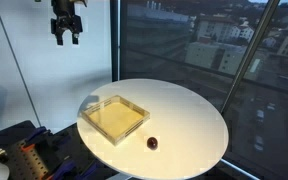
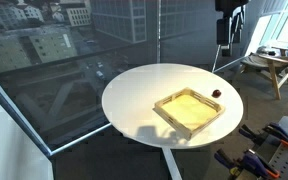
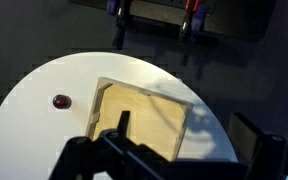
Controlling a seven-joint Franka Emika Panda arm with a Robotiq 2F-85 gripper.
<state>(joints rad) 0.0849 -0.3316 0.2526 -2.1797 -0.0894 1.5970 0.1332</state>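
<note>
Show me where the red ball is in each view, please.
In an exterior view: red ball low, near the centre, just right of the tray, apart from it.
In an exterior view: red ball right of centre, by the upper right side of the tray.
Wrist view: red ball left of centre, left of the tray.
Shared landmark: the square tray.

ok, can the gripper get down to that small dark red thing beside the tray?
Probably yes. The gripper hangs open high above the table. The dark red object lies on bare tabletop, apart from the wooden tray, with nothing over it.
</note>
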